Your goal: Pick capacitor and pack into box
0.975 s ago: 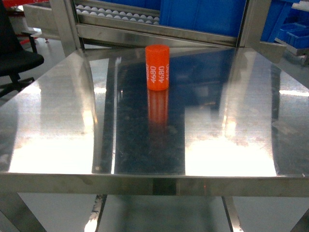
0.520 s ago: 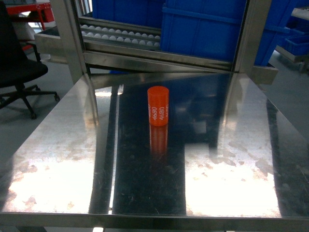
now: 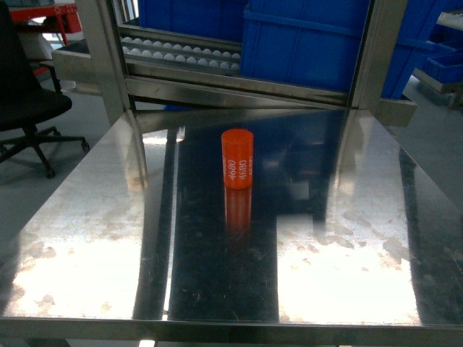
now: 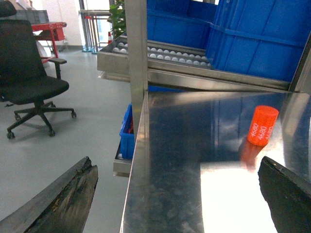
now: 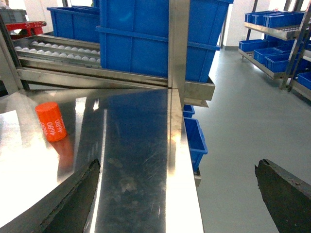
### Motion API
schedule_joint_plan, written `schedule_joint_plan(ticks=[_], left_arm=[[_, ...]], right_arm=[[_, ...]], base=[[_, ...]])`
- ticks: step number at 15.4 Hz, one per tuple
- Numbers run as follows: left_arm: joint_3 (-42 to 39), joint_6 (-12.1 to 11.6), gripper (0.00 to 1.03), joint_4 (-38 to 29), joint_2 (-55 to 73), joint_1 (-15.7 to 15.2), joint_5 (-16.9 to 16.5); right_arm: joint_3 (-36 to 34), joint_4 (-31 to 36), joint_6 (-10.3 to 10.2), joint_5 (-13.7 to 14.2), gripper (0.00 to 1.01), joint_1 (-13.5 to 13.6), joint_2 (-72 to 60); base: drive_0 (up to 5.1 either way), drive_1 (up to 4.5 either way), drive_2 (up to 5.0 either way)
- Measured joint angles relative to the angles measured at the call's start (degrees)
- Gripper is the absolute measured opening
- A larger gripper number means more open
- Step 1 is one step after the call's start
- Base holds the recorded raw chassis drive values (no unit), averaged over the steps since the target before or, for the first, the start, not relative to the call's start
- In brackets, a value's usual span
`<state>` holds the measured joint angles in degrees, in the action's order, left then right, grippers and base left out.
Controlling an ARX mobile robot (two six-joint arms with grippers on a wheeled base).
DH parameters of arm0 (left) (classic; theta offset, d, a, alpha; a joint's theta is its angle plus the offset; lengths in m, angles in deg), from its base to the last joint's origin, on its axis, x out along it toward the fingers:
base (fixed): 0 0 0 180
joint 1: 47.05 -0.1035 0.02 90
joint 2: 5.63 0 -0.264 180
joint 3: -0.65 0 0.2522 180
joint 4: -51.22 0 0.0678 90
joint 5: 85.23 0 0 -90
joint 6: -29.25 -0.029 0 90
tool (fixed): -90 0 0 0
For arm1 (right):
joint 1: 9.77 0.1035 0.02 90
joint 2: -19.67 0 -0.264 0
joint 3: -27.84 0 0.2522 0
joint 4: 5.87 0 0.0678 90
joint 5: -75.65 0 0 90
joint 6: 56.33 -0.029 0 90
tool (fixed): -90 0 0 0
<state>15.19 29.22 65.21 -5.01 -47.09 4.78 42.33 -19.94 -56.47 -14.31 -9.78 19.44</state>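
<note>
Orange capacitor stands upright mid-table, well apart from every edge.

orange capacitor upright alone mid steel table; frame posts, blue bins behind

The capacitor is bright orange with white "4680" lettering. The table is shiny silver steel. The bins are blue.

orange cylindrical capacitor, white "4680" printed down side, standing upright near middle of shiny steel table, reflection below it.
</note>
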Motion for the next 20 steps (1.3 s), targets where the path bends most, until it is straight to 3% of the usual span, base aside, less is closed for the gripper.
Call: schedule_joint_plan(ticks=[3,4,5,7,10,11,14,20], left_arm=[[0.02,0.11,0.98,0.24,0.24,0.33,0.61],[0.07,1.33,0.98,-3.87,4.15,2.32,2.86],[1.20,2.03,0.98,-11.63,12.94,4.59,2.40],[5.62,2.93,0.98,-32.20,37.22,8.50,-2.86],[15.06,2.62,0.98,-51.60,65.16,11.23,-6.78],[18.91,2.69,0.98,-54.66,74.12,12.00,-7.41],[28.63,3.45,0.98,-59.17,92.76,14.86,-10.23],[48.13,3.63,0.98,-57.24,116.72,20.20,-10.93]], right_arm=[[0.00,0.00,0.00,0.00,0.98,0.00,0.00],[0.00,-0.02,-0.02,0.02,0.98,0.00,0.00],[0.00,0.00,0.00,-0.04,0.98,0.00,0.00],[0.00,0.00,0.00,0.00,0.98,0.00,0.00],[0.00,0.00,0.00,-0.02,0.98,0.00,0.00],[0.00,0.00,0.00,-0.02,0.98,0.00,0.00],[0.00,0.00,0.00,-0.02,0.98,0.00,0.00],[0.00,0.00,0.00,-0.02,0.98,0.00,0.00]], base=[[0.0,0.00,0.0],[0.0,0.00,0.0],[0.0,0.00,0.0],[0.0,0.00,0.0],[0.0,0.00,0.0],[0.0,0.00,0.0],[0.0,0.00,0.0],[0.0,0.00,0.0]])
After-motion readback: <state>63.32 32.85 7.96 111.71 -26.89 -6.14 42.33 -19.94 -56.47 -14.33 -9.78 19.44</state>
